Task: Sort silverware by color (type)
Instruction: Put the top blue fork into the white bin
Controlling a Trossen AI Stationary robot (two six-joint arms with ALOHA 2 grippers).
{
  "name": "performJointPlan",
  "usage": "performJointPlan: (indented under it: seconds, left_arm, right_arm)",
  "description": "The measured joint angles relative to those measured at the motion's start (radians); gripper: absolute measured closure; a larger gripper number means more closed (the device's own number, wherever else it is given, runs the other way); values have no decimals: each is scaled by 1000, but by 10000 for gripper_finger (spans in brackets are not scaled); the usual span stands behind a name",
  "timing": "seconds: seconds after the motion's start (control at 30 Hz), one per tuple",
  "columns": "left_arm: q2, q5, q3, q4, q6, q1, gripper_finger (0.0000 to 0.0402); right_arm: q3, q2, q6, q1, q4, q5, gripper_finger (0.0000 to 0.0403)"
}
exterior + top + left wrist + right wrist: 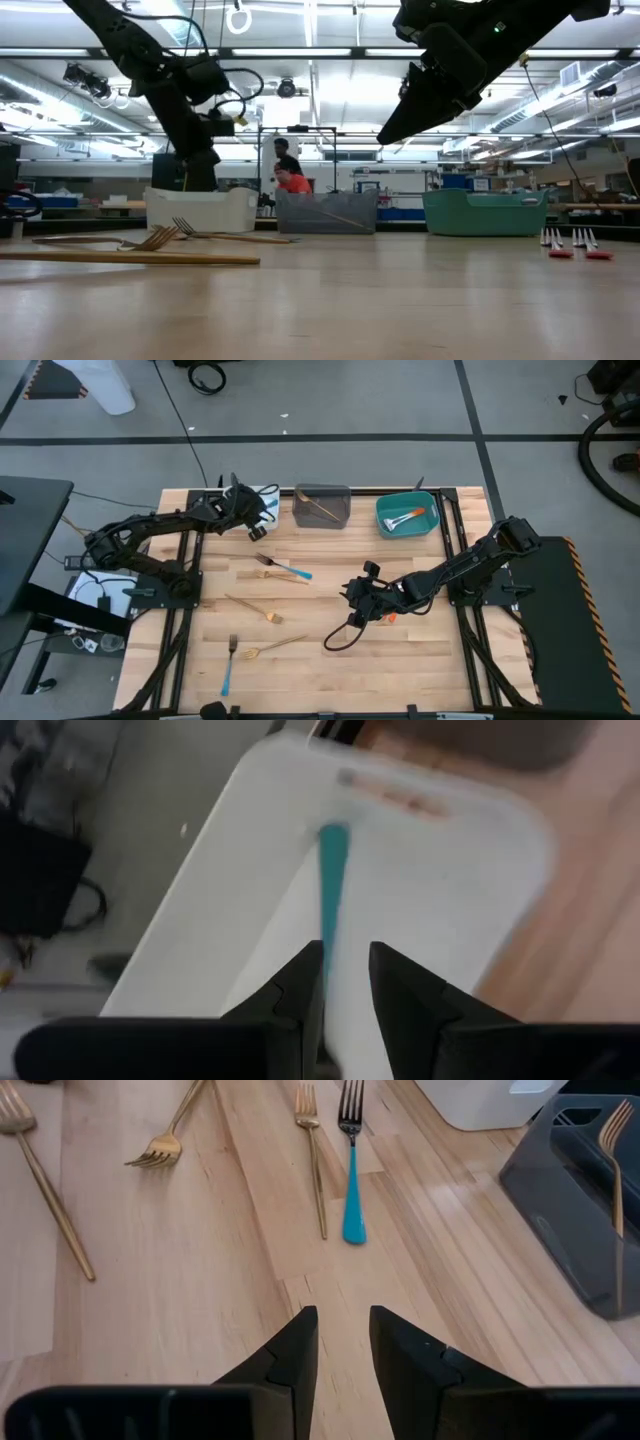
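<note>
Table [330, 660]: light wood, filling the centre of the high view; three bins stand along its upper edge.
White bin [420, 890]: upper left of the row; the left gripper [345, 965] hangs over it, fingers close together, holding nothing; a blue-handled utensil [332, 880] lies in the bin.
Step in hand: dropping the blue piece in white.
Grey bin [321, 506]: upper middle; holds a gold utensil [612, 1160].
Teal bin [406, 513]: upper right; holds pieces with orange handles [403, 520].
Right gripper [343, 1342]: centre right of the high view, low over bare wood, fingers slightly apart and holding nothing.
Loose silverware: a blue-handled fork [351, 1165] beside a gold fork [312, 1160] at centre; more gold forks [165, 1145] at lower left; another blue-handled fork [229, 665] near the bottom edge.
Hard to see: the utensil's head is hidden behind the left gripper, so its type is unclear; the white bin's contents are blurred; an orange spot by the right gripper is mostly covered.
</note>
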Motion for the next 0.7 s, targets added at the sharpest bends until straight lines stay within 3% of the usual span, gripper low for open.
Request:
performJointPlan:
  seconds: [0.23,0.43,0.6,0.7]
  left_arm:
    - [-40,-136,1,7,134,-150,322]
    - [-40,-153,1,5,193,-277,324]
    - [-40,-113,1,-5,212,-364,324]
    - [-40,3,1,-20,200,-387,324]
  right_arm:
    - [0,0,1,0,0,0,298]
    - [0,0,1,0,0,0,298]
    - [0,0,1,0,0,0,298]
    - [0,0,1,0,0,0,298]
